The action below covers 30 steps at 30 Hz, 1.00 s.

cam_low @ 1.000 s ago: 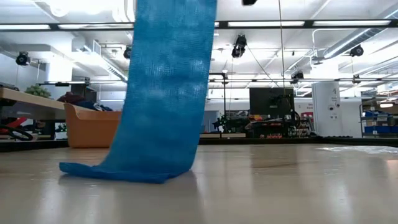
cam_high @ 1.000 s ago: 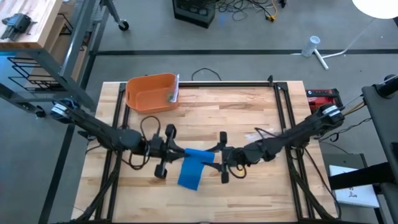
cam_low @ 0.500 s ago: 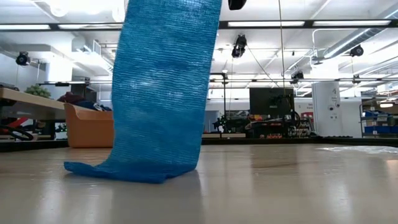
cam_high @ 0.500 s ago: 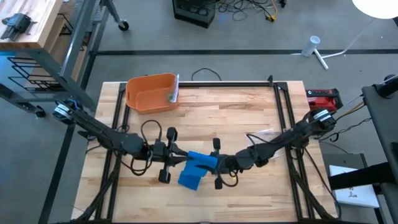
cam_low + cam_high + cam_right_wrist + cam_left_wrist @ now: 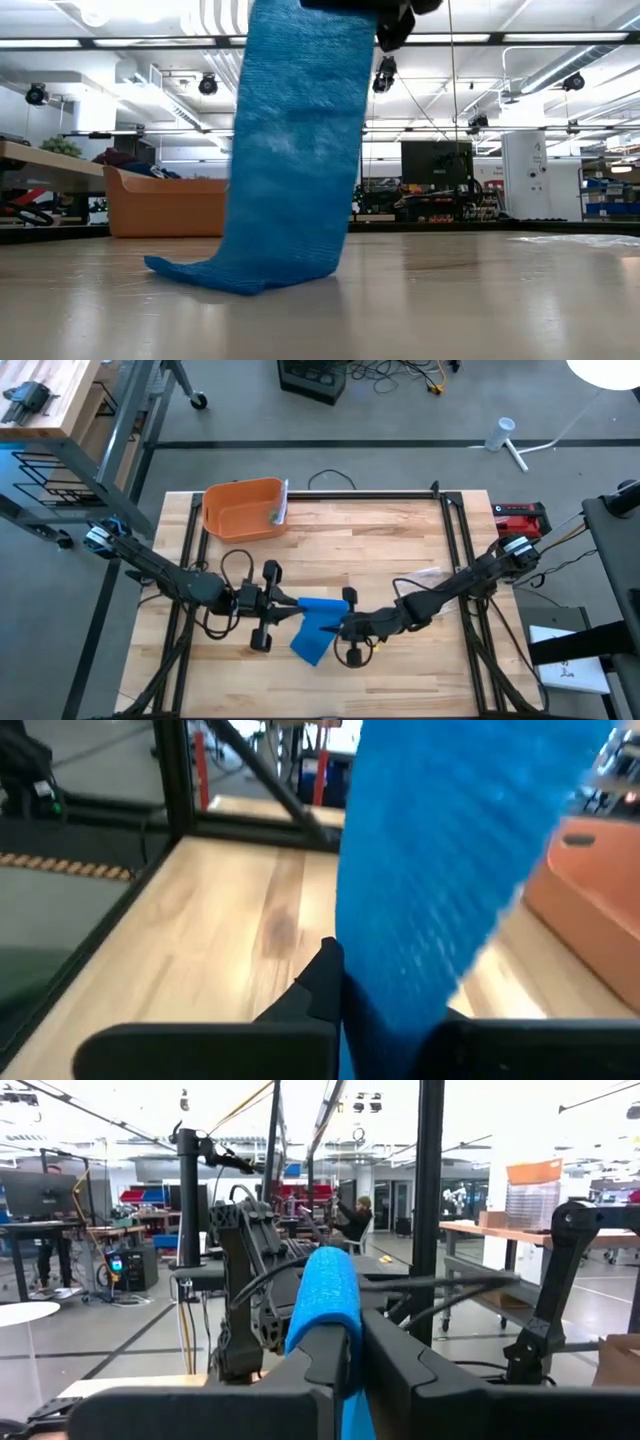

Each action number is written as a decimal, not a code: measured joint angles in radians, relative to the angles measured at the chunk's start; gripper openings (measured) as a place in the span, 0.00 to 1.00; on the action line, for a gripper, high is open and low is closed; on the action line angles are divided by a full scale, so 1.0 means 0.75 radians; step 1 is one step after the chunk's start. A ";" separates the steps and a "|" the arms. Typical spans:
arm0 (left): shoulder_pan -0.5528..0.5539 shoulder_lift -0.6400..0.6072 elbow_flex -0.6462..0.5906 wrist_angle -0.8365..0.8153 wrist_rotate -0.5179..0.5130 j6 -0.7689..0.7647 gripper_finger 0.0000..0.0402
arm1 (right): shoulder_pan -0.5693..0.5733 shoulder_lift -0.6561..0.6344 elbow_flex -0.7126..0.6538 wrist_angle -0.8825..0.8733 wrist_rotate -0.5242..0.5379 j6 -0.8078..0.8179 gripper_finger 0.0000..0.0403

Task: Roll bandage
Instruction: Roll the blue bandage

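A blue bandage [image 5: 318, 622] hangs between my two grippers over the middle of the table. Its top is rolled into a short tube [image 5: 325, 1295], and its strip [image 5: 295, 150] drops down, with the free lower end [image 5: 200, 275] lying flat on the wood. My left gripper [image 5: 292, 607] is shut on the bandage from the table's left. My right gripper [image 5: 340, 626] is shut on it from the right. In the right wrist view the strip [image 5: 450, 850] crosses the middle of the picture past the fingers. My left gripper pinches the rolled top of the bandage [image 5: 340, 1342] between its two fingers, coming level from the table's left. The roll stands up past the fingertips, clear of the table. My right gripper pinches the strip's edge [image 5: 352, 982] about halfway down, coming level from the table's right. The strip hangs slack below, its end on the table.
An orange bin [image 5: 243, 510] stands at the far left of the table. A pale scrap [image 5: 425, 573] lies right of centre. A red device [image 5: 520, 513] sits off the table's far right corner. Bare wood stretches toward the near edge.
My right gripper has moved down beside the bandage, and has taken hold of the strip. The hanging strip and its lower end have shifted sideways on the table. The left gripper has stayed about where it was.
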 joint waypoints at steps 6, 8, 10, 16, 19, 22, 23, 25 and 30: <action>-0.001 -0.027 -0.002 0.000 -0.011 0.002 0.08 | 0.000 0.000 -0.001 -0.078 0.000 0.010 0.00; -0.001 -0.052 -0.002 0.000 -0.053 0.004 0.10 | 0.000 0.000 -0.001 -0.105 -0.001 0.022 0.00; -0.001 -0.077 -0.002 0.001 -0.071 0.014 0.12 | 0.000 0.000 -0.001 -0.134 -0.001 0.046 0.00; 0.000 -0.114 -0.003 0.001 -0.086 0.039 0.17 | 0.000 0.006 -0.001 -0.151 -0.002 0.054 0.00; 0.000 -0.118 -0.003 0.001 -0.086 0.040 0.18 | 0.000 0.018 -0.001 -0.144 -0.003 0.054 0.00; 0.000 -0.126 -0.004 0.015 -0.086 0.040 0.17 | 0.000 0.029 -0.001 -0.146 -0.004 0.034 0.00; 0.000 -0.134 -0.005 0.035 -0.086 0.040 0.16 | 0.000 0.033 -0.001 -0.150 -0.005 0.029 0.00; -0.001 -0.157 -0.005 0.086 -0.087 0.039 0.15 | 0.000 0.046 -0.001 -0.151 -0.010 0.026 0.00; -0.001 -0.190 -0.005 0.065 -0.087 0.044 0.11 | -0.007 0.067 -0.001 -0.105 -0.011 0.000 0.00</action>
